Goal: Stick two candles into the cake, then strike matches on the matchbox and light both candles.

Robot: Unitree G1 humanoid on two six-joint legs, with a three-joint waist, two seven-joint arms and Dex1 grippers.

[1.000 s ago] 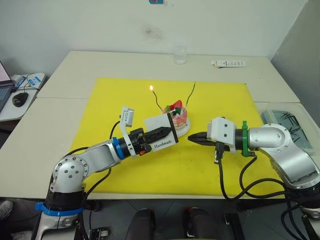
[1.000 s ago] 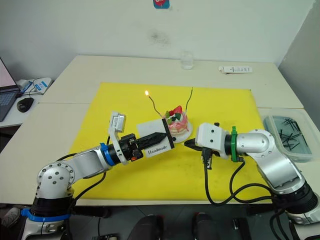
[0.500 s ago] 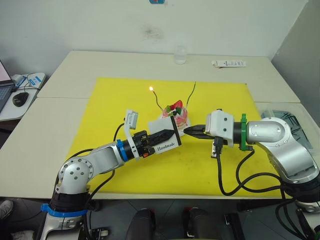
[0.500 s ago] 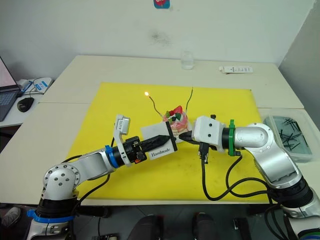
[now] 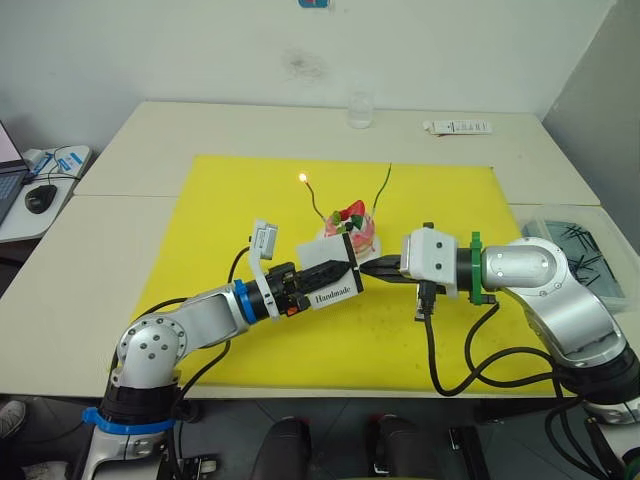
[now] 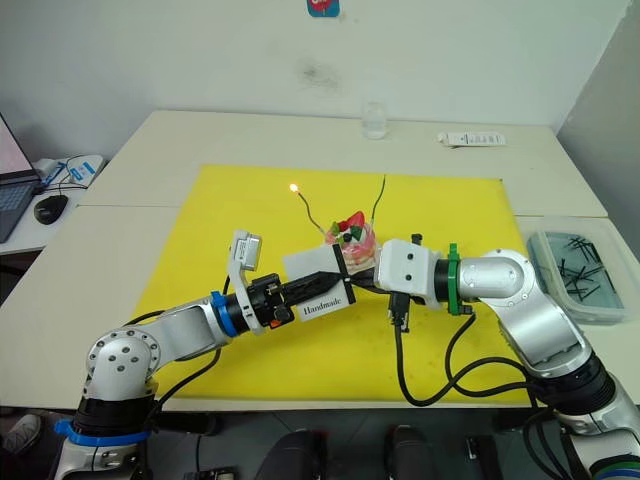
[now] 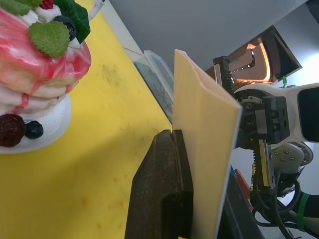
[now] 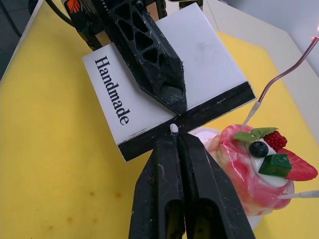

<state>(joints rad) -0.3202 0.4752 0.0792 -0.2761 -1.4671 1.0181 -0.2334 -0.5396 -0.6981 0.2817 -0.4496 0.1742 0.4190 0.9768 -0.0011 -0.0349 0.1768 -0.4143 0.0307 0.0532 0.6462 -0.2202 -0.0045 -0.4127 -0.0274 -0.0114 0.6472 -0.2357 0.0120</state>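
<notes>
The pink-and-white cake sits on its small plate on the yellow mat. Two thin candles stand in it: the left candle carries a small flame, the right candle is unlit. My left gripper is shut on the white "Handmade" matchbox, held up in front of the cake. My right gripper is shut on a match, whose pale head touches the box's black strip.
A clear bin of dark sticks stands at the right table edge. A glass and a white flat object lie at the back. A mouse rests far left. The yellow mat is bare left of the cake.
My right gripper has moved left with the match, up to the matchbox's black strip. The left gripper shifted the matchbox slightly right and down, then held still. The left candle keeps burning.
</notes>
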